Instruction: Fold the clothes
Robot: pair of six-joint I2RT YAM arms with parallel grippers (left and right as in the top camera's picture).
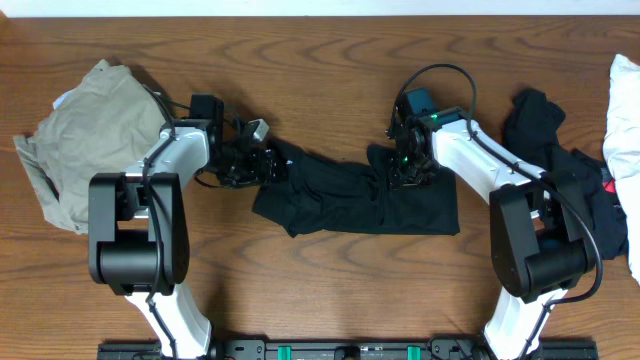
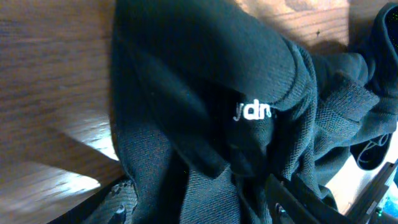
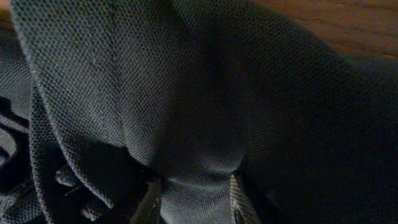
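Black trousers [image 1: 360,200] lie on the worktop [image 1: 320,60], one end at the part-open right pincer [image 1: 405,170]. The left pincer [image 1: 258,165] is part open at the logo [image 2: 254,112] end. With neither end held, an end-to-end fold seems called for.

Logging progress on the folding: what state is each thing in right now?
black garment: stretched out, rumpled.
khaki garment: crumpled heap.
dark pile: heaped.
white cloth: bunched, partly out of view.
right gripper: part open at the black garment.
left gripper: at its logo end, part open.
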